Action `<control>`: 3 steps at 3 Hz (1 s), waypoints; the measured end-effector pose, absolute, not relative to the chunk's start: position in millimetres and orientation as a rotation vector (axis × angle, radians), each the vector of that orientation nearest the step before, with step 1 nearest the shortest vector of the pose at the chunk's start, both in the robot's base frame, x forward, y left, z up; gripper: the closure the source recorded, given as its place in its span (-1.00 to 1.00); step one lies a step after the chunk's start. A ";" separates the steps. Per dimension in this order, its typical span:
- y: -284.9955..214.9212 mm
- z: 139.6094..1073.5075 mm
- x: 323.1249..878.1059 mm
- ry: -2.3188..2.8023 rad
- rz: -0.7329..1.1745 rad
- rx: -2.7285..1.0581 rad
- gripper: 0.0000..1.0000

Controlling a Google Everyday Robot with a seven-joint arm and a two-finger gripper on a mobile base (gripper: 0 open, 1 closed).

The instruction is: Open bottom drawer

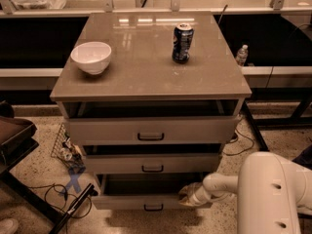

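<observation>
The bottom drawer [126, 202] is the lowest of three pale grey-beige fronts, with a small black bar handle [153, 207]. It stands pulled out a little, with a dark gap above its front. My gripper [187, 197] is at the drawer's right end, against the top edge of the front. The white arm [270, 189] reaches in from the lower right.
The cabinet top [146, 62] carries a white bowl [91, 57] and a dark soda can [182, 43]. The top drawer [151, 129] and middle drawer [152, 163] also stand slightly out. Cables and clutter [66, 152] lie on the floor at left, beside a dark chair [12, 140].
</observation>
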State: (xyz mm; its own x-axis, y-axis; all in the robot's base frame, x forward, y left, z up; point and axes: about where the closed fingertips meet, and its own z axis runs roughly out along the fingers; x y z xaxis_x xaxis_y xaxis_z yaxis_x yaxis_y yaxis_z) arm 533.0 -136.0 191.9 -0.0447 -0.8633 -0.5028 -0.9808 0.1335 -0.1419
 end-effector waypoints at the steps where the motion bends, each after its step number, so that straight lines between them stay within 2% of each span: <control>1: -134.4 190.9 531.9 1.947 0.335 -1.769 -0.90; 2: -133.5 190.2 531.2 1.946 0.337 -1.770 -1.00; 3: -133.4 190.2 531.2 1.946 0.337 -1.770 -1.00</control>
State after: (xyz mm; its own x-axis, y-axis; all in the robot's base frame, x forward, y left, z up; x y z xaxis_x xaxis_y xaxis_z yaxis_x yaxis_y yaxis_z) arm 531.2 -133.4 190.2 -0.0443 -0.8622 -0.5046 -0.9817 0.1311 -0.1378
